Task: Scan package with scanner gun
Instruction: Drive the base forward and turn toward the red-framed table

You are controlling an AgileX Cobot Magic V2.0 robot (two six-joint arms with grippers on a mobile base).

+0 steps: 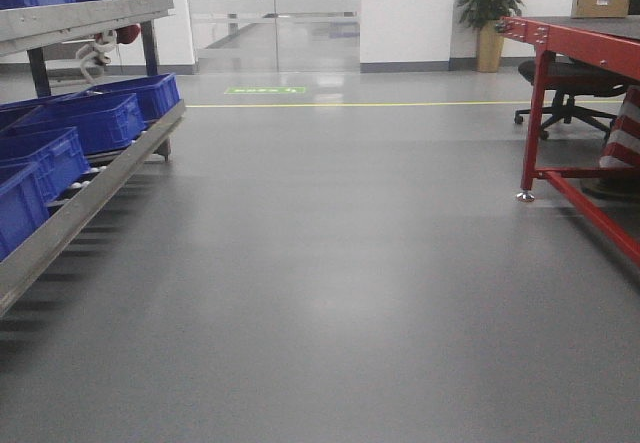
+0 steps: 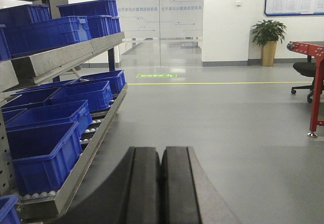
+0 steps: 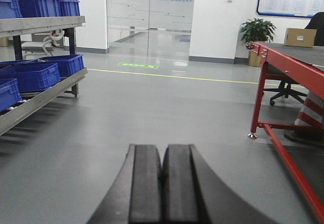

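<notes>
package (image 3: 299, 37) far off on the red table (image 3: 283, 63), scanner gun nowhere in view
we take that tan box for it: ahead and rightward, nearer our right gripper (image 3: 162, 183) than our left gripper (image 2: 162, 183); both jaws clenched on nothing.

All 3 views face forward, low — sharing floor (image 1: 330, 263), red table (image 1: 538, 113), plant (image 1: 490, 1).
</notes>
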